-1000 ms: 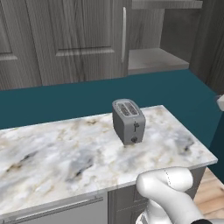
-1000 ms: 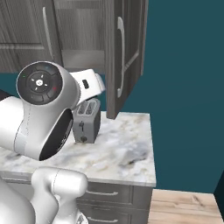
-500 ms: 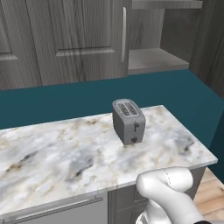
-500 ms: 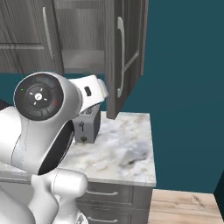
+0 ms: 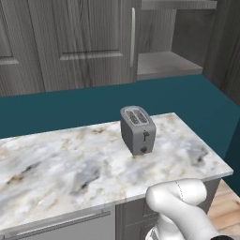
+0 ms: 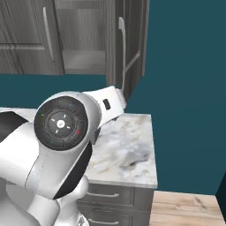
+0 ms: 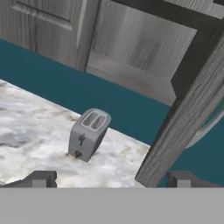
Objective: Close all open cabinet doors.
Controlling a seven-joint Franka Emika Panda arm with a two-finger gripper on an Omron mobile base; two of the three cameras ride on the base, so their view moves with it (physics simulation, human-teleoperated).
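Toaster point(image 7: 89, 134) stood upright on marble counter point(image 7: 30, 131); open cabinet door point(image 7: 188, 113) swung out beside it, shelf point(image 7: 131, 74) exposed behind.

Worktop point(image 5: 70, 159): white-and-grey marbled stone with a square corner at its right end. Landmark: a grey two-slot toaster point(image 5: 137, 129) standing upright on the worktop near that end. Behind the toaster, a teal wall point(image 5: 56, 105) runs along the back of the worktop and continues past the worktop's end. Below the worktop edge in front of the toaster, grey drawer fronts point(image 6: 114, 196) with horizontal silver handles. Beyond the worktop's right end, light wooden plank floor point(image 6: 185, 209). Lighting even.
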